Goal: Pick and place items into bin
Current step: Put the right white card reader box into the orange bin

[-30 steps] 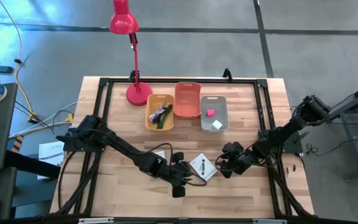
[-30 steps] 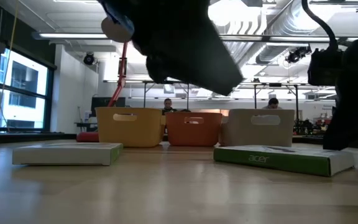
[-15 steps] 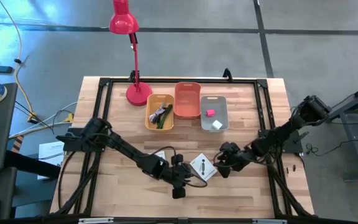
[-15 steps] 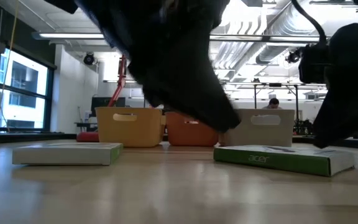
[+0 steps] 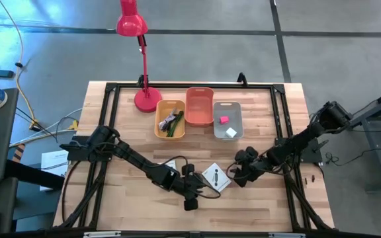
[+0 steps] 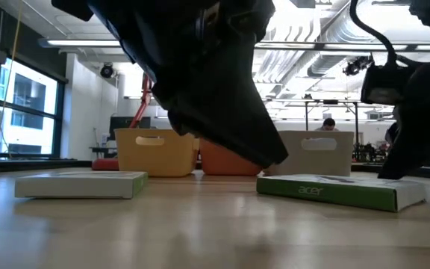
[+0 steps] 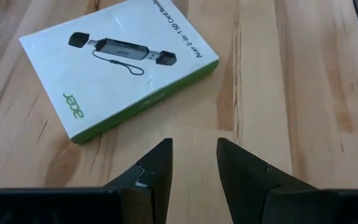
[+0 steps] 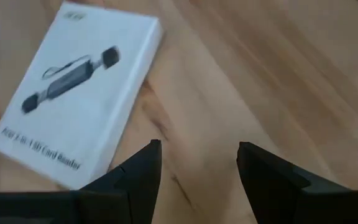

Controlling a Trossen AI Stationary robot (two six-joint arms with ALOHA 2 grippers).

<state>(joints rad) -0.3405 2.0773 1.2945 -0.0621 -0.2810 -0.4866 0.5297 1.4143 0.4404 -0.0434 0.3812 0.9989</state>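
A white card-reader box with a green edge [image 5: 215, 177] lies flat on the table between my two grippers; it also shows in the low view as the box [image 6: 342, 190]. A second white box [image 5: 170, 163] lies flat, half hidden under my left arm, and shows as the box [image 6: 80, 183]. My left gripper [image 7: 194, 155] is open by a narrow gap, just short of the first box [image 7: 120, 62]. My right gripper [image 8: 197, 162] is open wider, beside the same box [image 8: 73, 93]. A green stick and a black cable lie in the yellow bin [image 5: 169, 119]. Pink and white cubes lie in the grey bin [image 5: 227, 120].
The orange bin [image 5: 200, 106] stands between the yellow and grey bins at the far side. A red desk lamp [image 5: 144, 99] stands left of them. A black frame [image 5: 280, 125] runs round the table's edge. People show in the room beyond.
My left arm has sunk lower over the table near the green-edged box, filling more of the low view. The boxes and bins have stayed where they were.
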